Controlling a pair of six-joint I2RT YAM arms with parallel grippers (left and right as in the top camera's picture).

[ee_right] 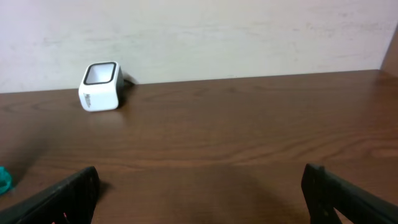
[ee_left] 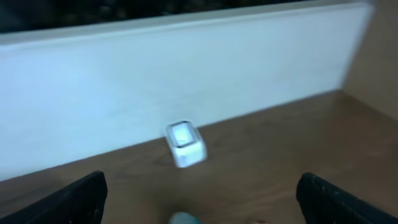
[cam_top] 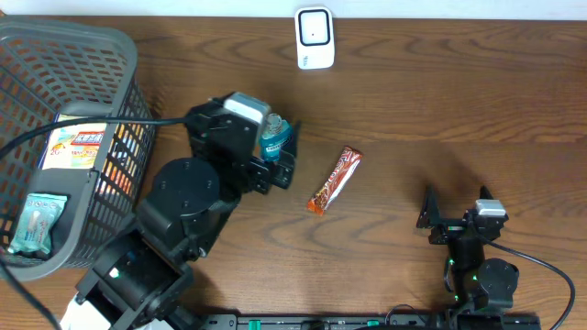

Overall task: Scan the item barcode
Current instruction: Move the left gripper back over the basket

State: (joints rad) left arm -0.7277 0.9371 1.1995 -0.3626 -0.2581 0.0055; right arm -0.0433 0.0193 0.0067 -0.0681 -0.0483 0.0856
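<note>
Overhead looks straight down; the 2 low wrist views face the same scanner (cam_top: 314,38)

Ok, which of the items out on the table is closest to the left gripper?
The small teal bottle, standing well below the left gripper's open fingers. The orange snack bar lies apart on bare wood to its right.

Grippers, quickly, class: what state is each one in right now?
Left gripper: open, held wide high above the small teal bottle, not gripping it.
Right gripper: open, holding nothing.
</note>
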